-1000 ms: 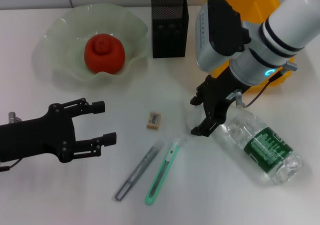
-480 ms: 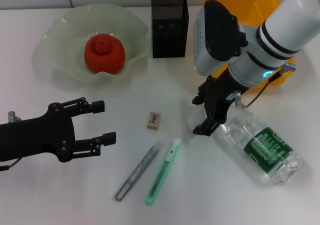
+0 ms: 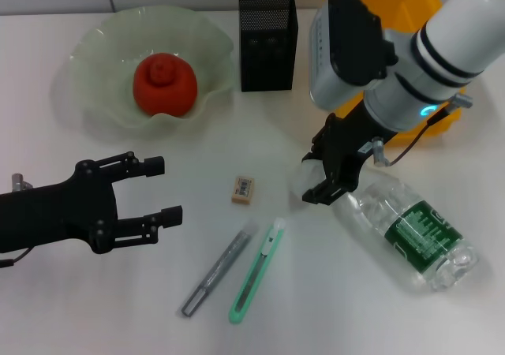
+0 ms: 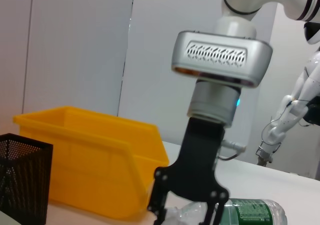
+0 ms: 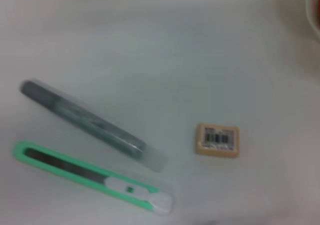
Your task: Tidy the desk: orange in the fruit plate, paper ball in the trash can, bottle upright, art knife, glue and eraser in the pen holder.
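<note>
Orange (image 3: 164, 84) in fruit plate (image 3: 95, 95) at far left of desk (image 3: 118, 308). Pen holder (image 3: 267, 42) just right of plate, bin (image 3: 410, 0) further right behind right arm. Eraser (image 3: 243, 189) mid-desk; glue (image 3: 219, 269) and art knife (image 3: 256, 270) side by side nearer front, knife on the right. Bottle (image 3: 410, 229) lying down at right. Right gripper (image 3: 325, 175) at bottle's neck end. Left gripper (image 3: 154, 189) over desk, left of eraser.
</note>
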`<state>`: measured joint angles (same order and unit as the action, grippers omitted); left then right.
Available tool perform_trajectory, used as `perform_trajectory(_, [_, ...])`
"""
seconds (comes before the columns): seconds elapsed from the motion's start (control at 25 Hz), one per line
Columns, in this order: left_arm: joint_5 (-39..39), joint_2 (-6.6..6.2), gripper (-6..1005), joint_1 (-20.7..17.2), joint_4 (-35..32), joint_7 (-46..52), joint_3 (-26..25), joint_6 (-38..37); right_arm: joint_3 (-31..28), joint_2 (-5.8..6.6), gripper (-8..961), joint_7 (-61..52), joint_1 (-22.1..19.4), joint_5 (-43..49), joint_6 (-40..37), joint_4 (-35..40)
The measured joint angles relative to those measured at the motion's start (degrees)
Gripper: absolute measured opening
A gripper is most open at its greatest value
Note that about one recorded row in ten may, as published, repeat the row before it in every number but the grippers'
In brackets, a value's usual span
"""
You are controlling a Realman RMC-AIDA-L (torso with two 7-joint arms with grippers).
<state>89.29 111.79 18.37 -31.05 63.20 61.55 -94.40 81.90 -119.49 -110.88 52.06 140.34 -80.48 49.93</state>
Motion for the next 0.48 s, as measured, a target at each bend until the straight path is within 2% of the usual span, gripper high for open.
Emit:
perform_trajectory(0.04, [0.00, 0.00, 753, 0.00, -0.01, 0.00, -0.27, -0.03, -0.89, 0.01, 575, -0.98, -1.12, -0.26, -2.98, 3.90])
perform_trajectory(0.08, [0.00, 0.00, 752, 0.00, -0.01, 0.00, -0.27, -0.03, -0.89, 0.01, 575, -0.98, -1.12, -0.26, -2.98, 3.90])
perform_trajectory(0.24, [0.00, 0.00, 750, 0.00, 0.01, 0.00, -0.38, -0.07, -5.85, 0.20, 576, -3.20, -4.03, -2.30, -11.89, 14.34])
perform_trajectory(0.28, [0.00, 0.00, 749, 0.00, 0.01, 0.00, -0.38, -0.07, -5.85, 0.20, 576, -3.20, -4.03, -2.30, -11.89, 14.34])
perform_trajectory(0.44, [0.00, -0.06, 747, 0.07, 0.06, 0.00, -0.38, -0.08, -12.06, 0.33, 580, -3.44, -6.54, -4.25, -16.27, 19.31])
perform_trajectory(0.48, [0.00, -0.09, 747, 0.07, 0.07, 0.00, -0.38, -0.08, -17.73, 0.42, 581, -3.34, -8.33, -4.64, -17.86, 21.29])
